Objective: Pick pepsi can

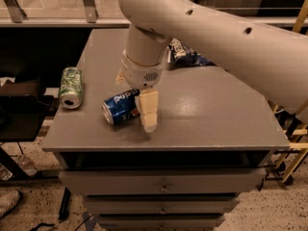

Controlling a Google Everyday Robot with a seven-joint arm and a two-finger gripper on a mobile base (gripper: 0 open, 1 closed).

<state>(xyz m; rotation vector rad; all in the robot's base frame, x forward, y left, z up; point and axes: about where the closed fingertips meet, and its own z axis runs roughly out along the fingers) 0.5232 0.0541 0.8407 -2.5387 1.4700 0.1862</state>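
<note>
Now hangs low over the front left part of the flat grey cabinet top (221, 114) on the thick cream-white robot arm (226, 37): the two-finger gripper (134, 102), jaws apart, straddling the small blue metal pepsi can (120, 110). Shows one pale finger (148, 110) in front of the can's right end, reaching down to the surface, and only a sliver of the other on the far side, behind the wrist housing. Looks unclamped as yet, though not for certain, with any contact hidden by the wrist. Finds the can on its side, silver end toward the front left, lettering up, near the front edge. Leaves the green-and-white patterned metal can (70, 87) lying well apart to the left, near the side edge, and the crinkled dark blue snack bag (185, 54) further back, half behind the arm. Risks, judging from this: seems to grip near one end rather than mid-body, so may pivot the round wall or squirt it out on closing; may roll it toward the front edge and off on a one-sided first touch; may scrape the near fingertip on the top if pressed lower; may let a smooth, off-centre can sag or slip on the lift.
</note>
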